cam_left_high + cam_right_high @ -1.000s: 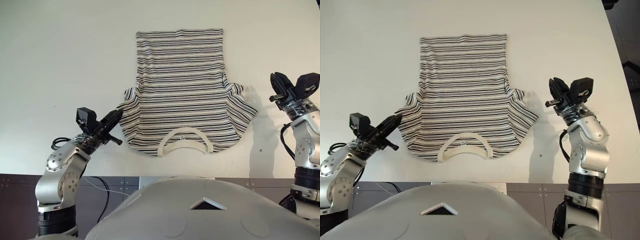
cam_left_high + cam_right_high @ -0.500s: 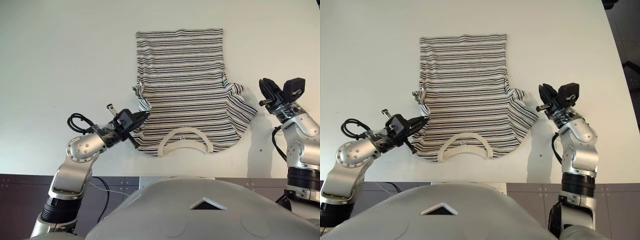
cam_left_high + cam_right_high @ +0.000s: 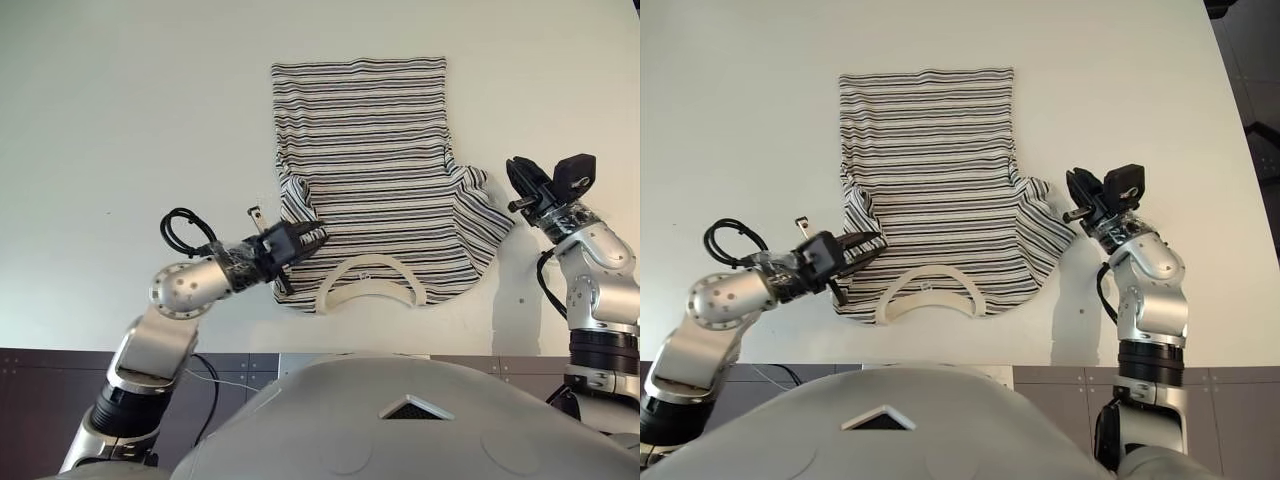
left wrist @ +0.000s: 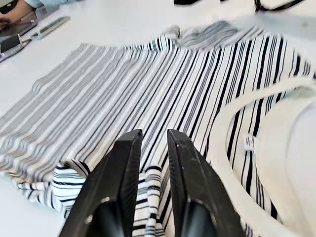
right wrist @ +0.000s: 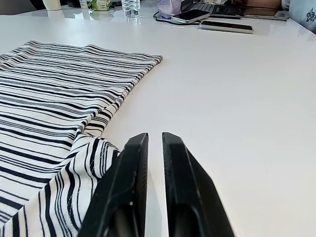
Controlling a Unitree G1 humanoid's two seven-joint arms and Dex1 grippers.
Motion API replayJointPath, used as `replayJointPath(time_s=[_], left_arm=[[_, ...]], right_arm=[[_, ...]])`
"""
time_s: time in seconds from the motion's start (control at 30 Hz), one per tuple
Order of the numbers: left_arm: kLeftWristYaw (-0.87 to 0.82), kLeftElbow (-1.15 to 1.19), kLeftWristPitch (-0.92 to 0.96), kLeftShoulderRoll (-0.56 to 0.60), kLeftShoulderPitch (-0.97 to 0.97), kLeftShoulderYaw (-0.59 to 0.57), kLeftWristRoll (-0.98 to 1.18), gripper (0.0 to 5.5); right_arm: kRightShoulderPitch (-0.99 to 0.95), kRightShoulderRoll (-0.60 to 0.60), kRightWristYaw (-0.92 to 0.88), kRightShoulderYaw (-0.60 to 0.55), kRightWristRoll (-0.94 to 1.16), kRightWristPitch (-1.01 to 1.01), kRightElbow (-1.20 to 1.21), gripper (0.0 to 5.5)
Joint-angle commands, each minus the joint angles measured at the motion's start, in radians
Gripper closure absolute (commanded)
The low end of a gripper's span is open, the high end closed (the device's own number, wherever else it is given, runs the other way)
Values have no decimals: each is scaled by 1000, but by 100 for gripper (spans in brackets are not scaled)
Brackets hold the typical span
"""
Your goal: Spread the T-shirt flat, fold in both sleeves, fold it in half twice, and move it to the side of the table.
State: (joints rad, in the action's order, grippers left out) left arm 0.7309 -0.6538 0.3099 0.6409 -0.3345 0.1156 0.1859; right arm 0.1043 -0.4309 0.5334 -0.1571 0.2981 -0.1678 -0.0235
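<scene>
The striped T-shirt (image 3: 365,140) lies flat on the white table (image 3: 120,120), with its cream collar (image 3: 370,282) toward me. Its left sleeve (image 3: 293,196) is pulled in over the body. My left gripper (image 3: 318,234) hovers over the shirt beside the collar, part open; the left wrist view has a bunched fold (image 4: 66,180) under the left gripper (image 4: 154,133). The right sleeve (image 3: 485,205) still lies spread outward. My right gripper (image 3: 516,176) hovers just beyond its edge, shut and holding nothing; the right wrist view places the right gripper (image 5: 154,134) beside the right sleeve (image 5: 84,163).
Phones and bottles (image 5: 224,25) sit at the table's far end. A flat device (image 4: 49,27) lies off to one side in the left wrist view. The table's front edge (image 3: 200,345) runs just below the collar. Bare tabletop spreads left and right of the shirt.
My left gripper swept right from off the shirt, dragging the left sleeve in over the body. My right gripper shifted left, closer to the right sleeve.
</scene>
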Motion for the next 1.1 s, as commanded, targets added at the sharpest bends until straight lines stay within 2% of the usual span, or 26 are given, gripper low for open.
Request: replayJointPath(time_s=[0.03,0.17,0.37,0.63,0.8,0.9,1.1], left_arm=[[-1,84,48,37,99,-195,102,458],[3,290,-217,120,31,-104,-150,458],[48,290,-384,145,-97,-3,-236,458],[65,335,-517,188,-134,70,-361,458],[63,348,-536,197,-138,74,-392,458],[56,356,-531,209,-160,76,-420,458],[-5,276,-487,166,-208,27,-364,458]], right_arm=[[22,12,-7,-9,-4,10,7,499],[19,20,-8,8,-12,15,6,499],[9,6,5,8,-12,10,1,499],[8,10,2,12,-14,5,11,499],[9,7,-1,4,-5,-8,33,499],[41,-3,0,-52,70,-80,117,499],[272,-35,21,-214,304,-348,312,499]])
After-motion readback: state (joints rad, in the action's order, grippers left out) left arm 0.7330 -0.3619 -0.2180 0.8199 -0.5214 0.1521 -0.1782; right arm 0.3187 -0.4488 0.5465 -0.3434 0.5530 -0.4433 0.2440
